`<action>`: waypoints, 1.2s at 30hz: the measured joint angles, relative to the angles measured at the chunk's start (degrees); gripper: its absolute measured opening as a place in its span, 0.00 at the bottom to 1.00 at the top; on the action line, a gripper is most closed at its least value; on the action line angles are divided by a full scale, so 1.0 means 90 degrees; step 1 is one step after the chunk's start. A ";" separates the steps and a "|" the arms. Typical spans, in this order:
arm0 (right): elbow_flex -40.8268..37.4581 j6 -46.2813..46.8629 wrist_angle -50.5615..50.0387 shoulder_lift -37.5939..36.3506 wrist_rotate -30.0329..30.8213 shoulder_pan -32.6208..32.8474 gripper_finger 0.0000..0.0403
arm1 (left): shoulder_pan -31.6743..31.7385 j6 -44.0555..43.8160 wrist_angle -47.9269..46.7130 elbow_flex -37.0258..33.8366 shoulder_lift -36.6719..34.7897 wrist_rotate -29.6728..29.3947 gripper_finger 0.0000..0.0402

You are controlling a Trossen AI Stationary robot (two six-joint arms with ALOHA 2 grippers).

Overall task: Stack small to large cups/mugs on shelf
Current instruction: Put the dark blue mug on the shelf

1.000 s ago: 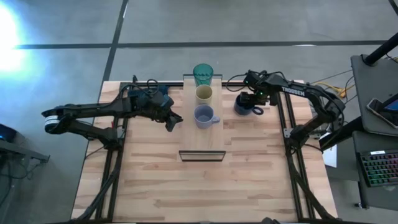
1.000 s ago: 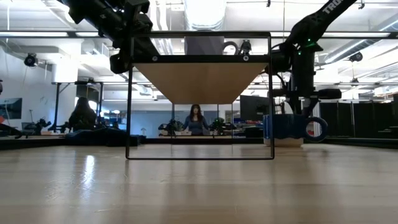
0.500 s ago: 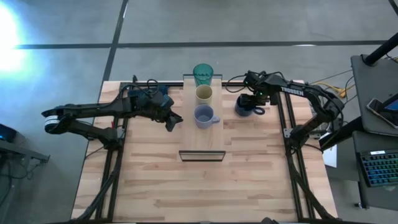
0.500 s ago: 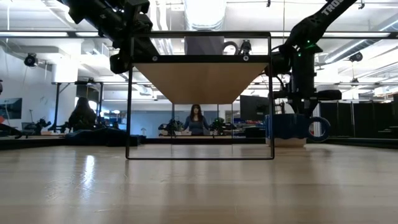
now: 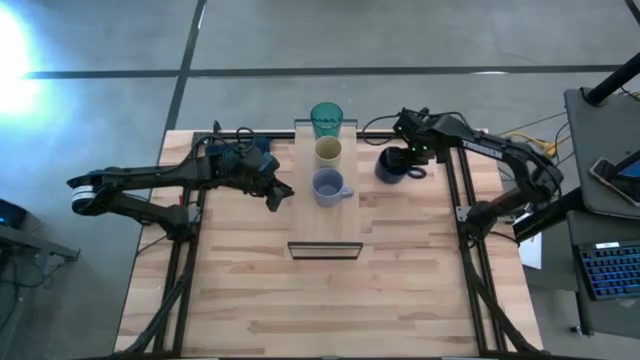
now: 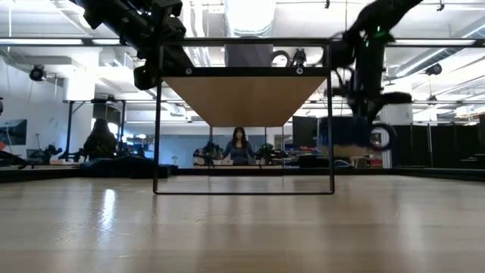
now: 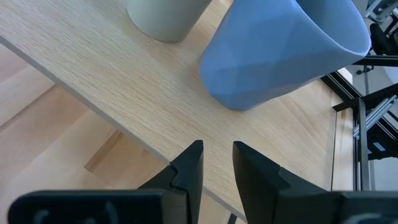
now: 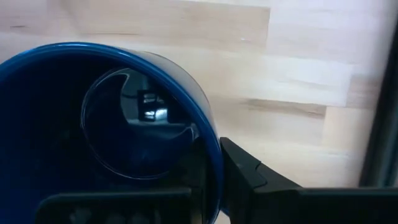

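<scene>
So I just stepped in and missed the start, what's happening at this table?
The right gripper is clamped on the rim of the dark navy mug, which hangs clear of the tabletop. The teal tumbler, cream cup and blue-grey mug stand in a row on the shelf. The left gripper waits beside the shelf.

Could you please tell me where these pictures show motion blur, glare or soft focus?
Low view: the navy mug and the right gripper are smeared by motion blur, while the shelf frame is crisp. High view: strong white glare on the floor at the left edge. Left wrist view: the blue-grey mug sits very close and slightly soft.
</scene>
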 joint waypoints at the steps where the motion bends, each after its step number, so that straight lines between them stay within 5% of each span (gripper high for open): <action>1: 0.0121 -0.0023 -0.0164 -0.0083 0.0007 0.0061 0.05 | 0.0000 -0.0002 0.0000 0.0000 0.0000 0.0000 0.18; 18: 0.2697 0.1134 -0.3207 -0.0690 0.0218 0.2353 0.05 | 0.0000 0.0008 0.0011 0.0000 0.0000 -0.0007 0.18; 36: 0.3922 0.2920 -0.3073 0.0221 0.0346 0.4894 0.05 | 0.0000 0.0013 0.0015 0.0000 0.0002 -0.0017 0.18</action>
